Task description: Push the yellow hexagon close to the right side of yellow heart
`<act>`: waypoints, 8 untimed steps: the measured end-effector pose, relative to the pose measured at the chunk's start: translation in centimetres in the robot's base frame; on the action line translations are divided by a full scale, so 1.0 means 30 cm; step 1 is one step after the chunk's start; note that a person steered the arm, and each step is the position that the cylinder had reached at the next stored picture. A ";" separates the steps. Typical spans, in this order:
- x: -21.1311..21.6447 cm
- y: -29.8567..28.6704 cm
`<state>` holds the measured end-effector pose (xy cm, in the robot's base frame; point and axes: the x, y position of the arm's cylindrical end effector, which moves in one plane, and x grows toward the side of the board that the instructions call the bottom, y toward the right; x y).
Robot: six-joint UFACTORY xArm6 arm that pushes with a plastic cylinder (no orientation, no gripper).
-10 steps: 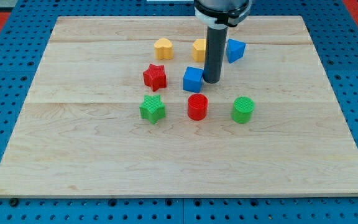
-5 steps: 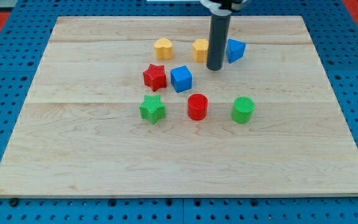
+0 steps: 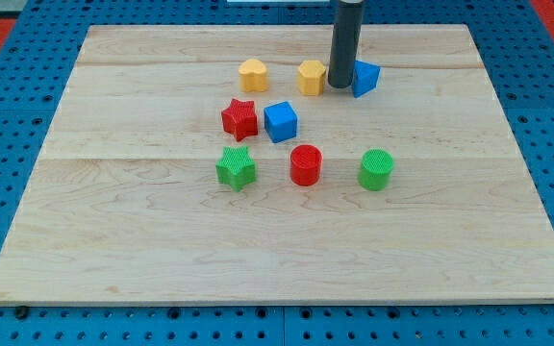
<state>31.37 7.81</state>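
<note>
The yellow hexagon (image 3: 311, 77) lies near the view's top, a short gap to the right of the yellow heart (image 3: 252, 74). My tip (image 3: 340, 86) stands at the hexagon's right side, between it and a blue block (image 3: 365, 78). Whether the tip touches the hexagon I cannot tell.
A blue cube (image 3: 280, 122) and a red star (image 3: 240, 118) sit below the yellow blocks. Lower lie a green star (image 3: 236, 168), a red cylinder (image 3: 306, 164) and a green cylinder (image 3: 376, 169). All rest on the wooden board (image 3: 113, 221).
My tip moved toward the view's top, from beside the blue cube to the hexagon's right side. The blue cube slid left toward the red star early on, then stayed put.
</note>
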 end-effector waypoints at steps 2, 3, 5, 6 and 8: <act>-0.006 -0.054; -0.006 0.002; -0.066 0.041; -0.071 0.037; -0.071 -0.022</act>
<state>29.24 7.14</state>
